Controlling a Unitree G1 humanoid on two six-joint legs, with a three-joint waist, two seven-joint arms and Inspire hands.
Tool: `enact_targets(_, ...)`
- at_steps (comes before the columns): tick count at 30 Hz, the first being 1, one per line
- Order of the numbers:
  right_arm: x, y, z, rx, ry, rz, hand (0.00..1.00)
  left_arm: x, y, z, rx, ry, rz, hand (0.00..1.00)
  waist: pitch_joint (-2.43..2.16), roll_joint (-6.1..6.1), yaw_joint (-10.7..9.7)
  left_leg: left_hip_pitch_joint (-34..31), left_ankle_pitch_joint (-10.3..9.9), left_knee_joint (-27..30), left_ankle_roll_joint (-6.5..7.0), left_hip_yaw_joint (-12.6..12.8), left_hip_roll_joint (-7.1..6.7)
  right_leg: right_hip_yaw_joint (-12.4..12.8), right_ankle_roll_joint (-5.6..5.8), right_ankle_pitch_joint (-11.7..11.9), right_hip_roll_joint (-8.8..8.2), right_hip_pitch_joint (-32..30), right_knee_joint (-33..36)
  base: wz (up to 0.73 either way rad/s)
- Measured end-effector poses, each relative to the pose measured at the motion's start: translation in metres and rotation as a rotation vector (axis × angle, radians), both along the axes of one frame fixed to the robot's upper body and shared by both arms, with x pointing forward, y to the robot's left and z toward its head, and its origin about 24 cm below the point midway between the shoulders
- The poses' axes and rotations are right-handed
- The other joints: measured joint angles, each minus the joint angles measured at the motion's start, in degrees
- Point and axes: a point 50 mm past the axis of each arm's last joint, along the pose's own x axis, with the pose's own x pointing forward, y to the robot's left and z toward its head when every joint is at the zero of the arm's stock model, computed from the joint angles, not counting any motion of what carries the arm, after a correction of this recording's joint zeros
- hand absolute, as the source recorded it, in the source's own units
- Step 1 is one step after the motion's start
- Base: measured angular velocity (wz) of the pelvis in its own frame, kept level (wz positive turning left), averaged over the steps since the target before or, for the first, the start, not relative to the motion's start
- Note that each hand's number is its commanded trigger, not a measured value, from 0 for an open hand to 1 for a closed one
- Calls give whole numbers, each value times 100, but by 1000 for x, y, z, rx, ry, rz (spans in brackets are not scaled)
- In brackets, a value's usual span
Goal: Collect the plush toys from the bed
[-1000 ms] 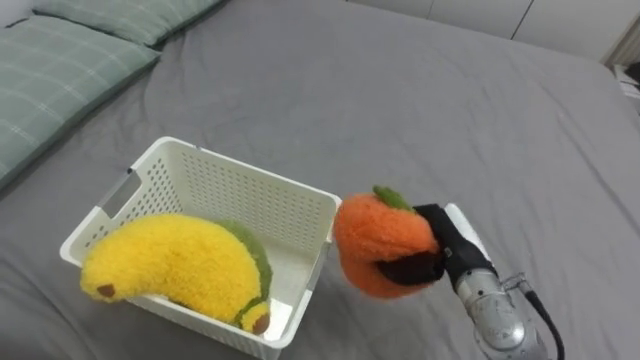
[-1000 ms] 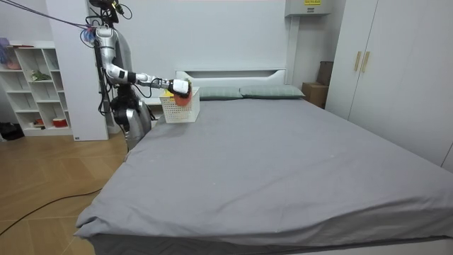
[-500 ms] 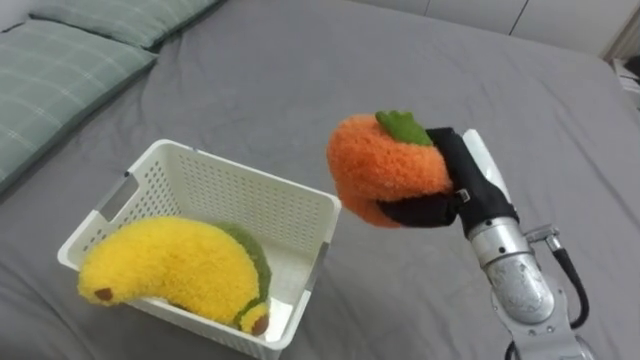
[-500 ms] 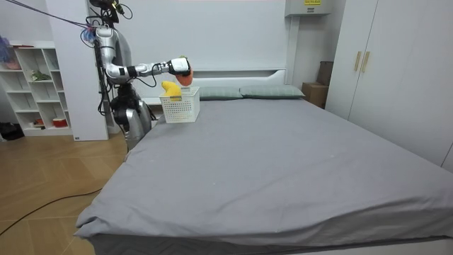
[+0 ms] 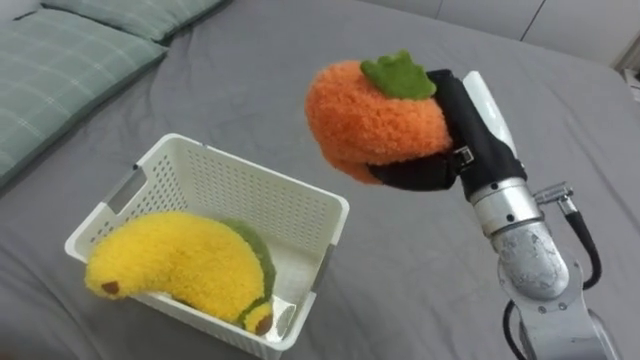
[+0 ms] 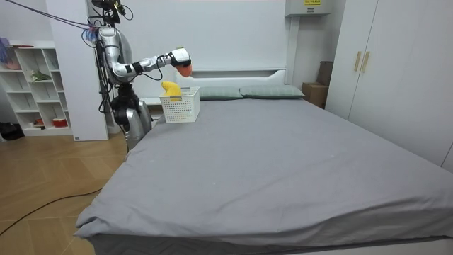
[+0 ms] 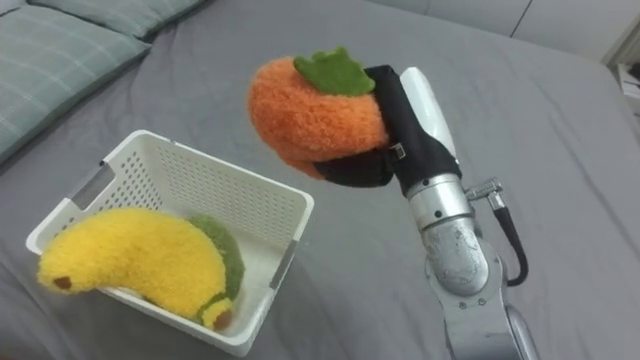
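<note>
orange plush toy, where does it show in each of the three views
Left eye view: orange plush toy upper centre, gripped by the right hand, up and right of the white basket.
Right eye view: upper centre-left, above the basket's right corner.
Room view: upper left, at the end of the outstretched arm.
Shared landmark: the white basket holding the yellow banana plush.

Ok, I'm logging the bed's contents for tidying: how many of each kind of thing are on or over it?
Plush toys: 3, orange plush in the right hand, banana plush and green plush in the basket
Baskets: 1, white basket
Pillows: 2, near pillow, far pillow
Total: 6
</note>
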Motion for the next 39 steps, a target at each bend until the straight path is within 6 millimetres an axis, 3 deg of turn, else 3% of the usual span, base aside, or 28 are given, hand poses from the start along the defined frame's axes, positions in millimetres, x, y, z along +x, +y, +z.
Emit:
enact_targets(4,3,14,2,-28,9,63,100,2,-1,-1,-3,8,-10,0,54,-65,12,-26,-1,-15,-1,-24,1,-5,1,-1,3,-13,-1,0)
enact_targets(9,2,27,-2,-49,54,124,100,9,0,0,1,5,-15,0,32,-114,149,-39,0,-2,1,-39,-3,-18,1,-1,1,-28,-8,0)
enact_targets(14,1,36,-3,-52,67,162,100,17,1,2,6,-17,-23,0,44,-140,323,-44,0,-7,2,-63,-3,-76,1,-1,-3,-20,-12,4)
enact_targets(16,0,42,-4,-53,70,186,86,18,2,3,10,-24,-26,0,54,-155,419,-47,0,-7,2,-81,-3,-106,1,-1,-3,-15,-15,4)
enact_targets(17,0,42,-4,-52,71,189,57,19,3,3,10,-25,-28,0,55,-158,431,-52,0,-6,2,-93,-4,-122,1,-1,-5,-14,-15,8)
enact_targets(18,0,43,-5,-51,74,191,47,21,3,3,13,-28,-35,0,59,-173,447,-65,0,-2,2,-118,-7,-136,1,-1,-6,-14,-15,13)
enact_targets(19,0,45,-7,-52,82,195,20,22,4,4,17,-31,-47,0,64,-187,469,-89,0,1,2,-148,-8,-149,1,-1,-7,-15,-15,12)
enact_targets(20,0,46,-8,-54,88,199,0,23,4,4,20,-33,-53,0,69,-196,469,-93,0,6,2,-155,-9,-152,1,-1,-7,-16,-15,9)
enact_targets(25,-1,54,-21,-74,139,234,0,24,6,6,28,-36,-64,0,88,-214,521,-111,0,33,1,-176,-13,-162,1,-1,-7,-18,-15,1)
enact_targets(39,-1,54,-24,-81,150,238,0,23,4,5,24,-29,-85,0,90,-209,566,-142,-1,39,0,-194,-16,-160,1,-1,-8,-21,-15,0)
